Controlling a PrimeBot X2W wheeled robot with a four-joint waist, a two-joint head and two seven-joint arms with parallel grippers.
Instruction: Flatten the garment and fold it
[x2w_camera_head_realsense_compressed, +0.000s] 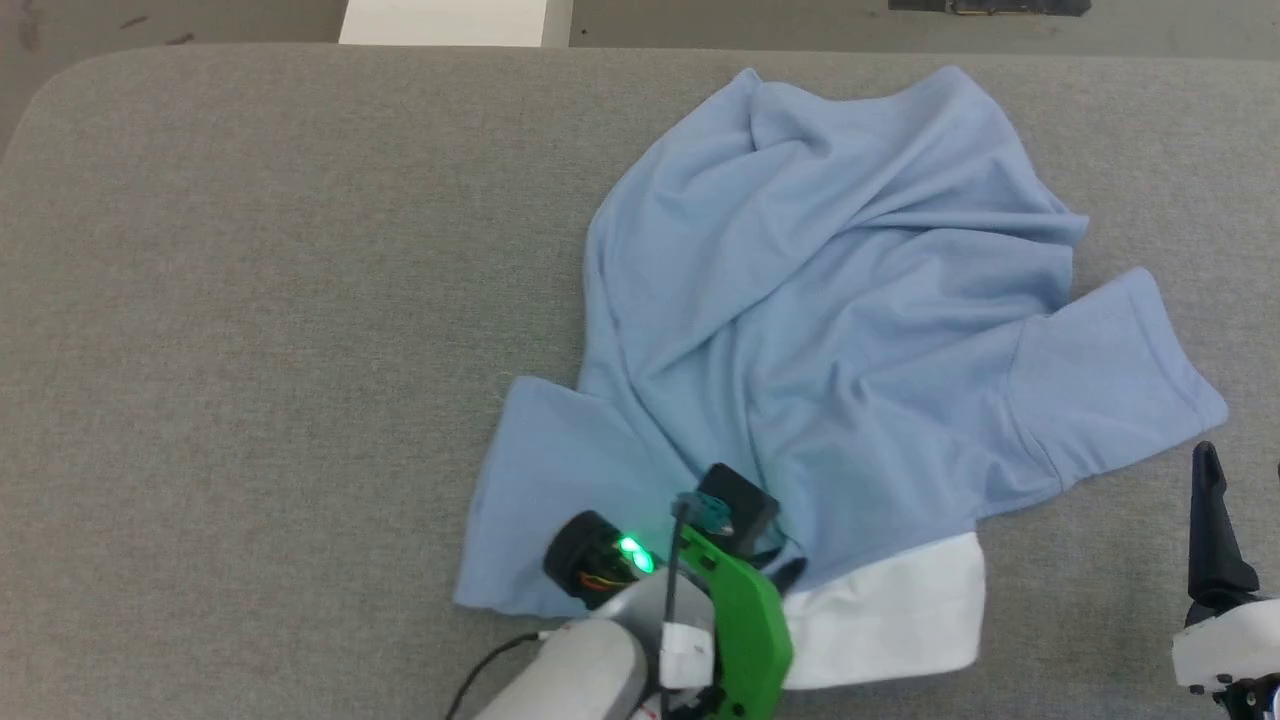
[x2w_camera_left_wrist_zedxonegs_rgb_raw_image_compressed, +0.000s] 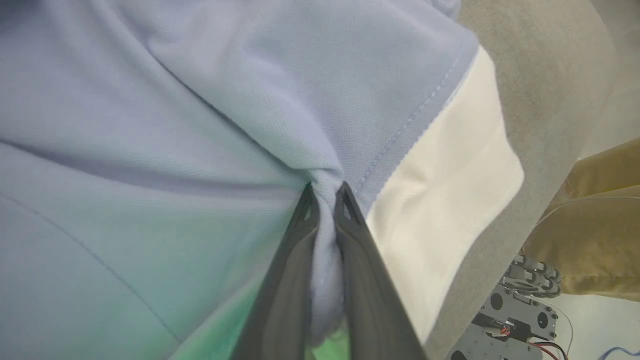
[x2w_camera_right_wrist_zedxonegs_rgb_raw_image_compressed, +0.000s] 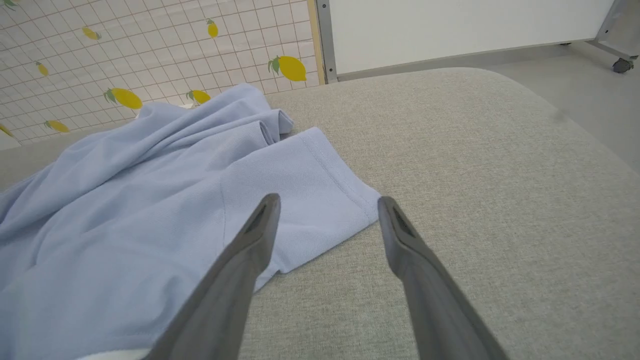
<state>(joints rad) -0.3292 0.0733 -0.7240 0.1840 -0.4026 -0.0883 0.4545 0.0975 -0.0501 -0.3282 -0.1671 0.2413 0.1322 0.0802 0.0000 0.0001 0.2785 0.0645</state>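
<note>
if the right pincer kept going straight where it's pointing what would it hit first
Most likely the sleeve, near its hem: the open right pincer points at that corner. Height is hard to judge, and a little to the side it would meet the grey table instead.

I see a grey cloth-covered table (x2w_camera_head_realsense_compressed: 250, 300) with rounded corners. Beyond its far edge a white board (x2w_camera_head_realsense_compressed: 445, 22) stands on the grey floor (x2w_camera_head_realsense_compressed: 720, 22). My right wrist view shows a tiled wall with yellow lemons (x2w_camera_right_wrist_zedxonegs_rgb_raw_image_compressed: 150, 45) and a small caster wheel (x2w_camera_right_wrist_zedxonegs_rgb_raw_image_compressed: 622, 65).
</note>
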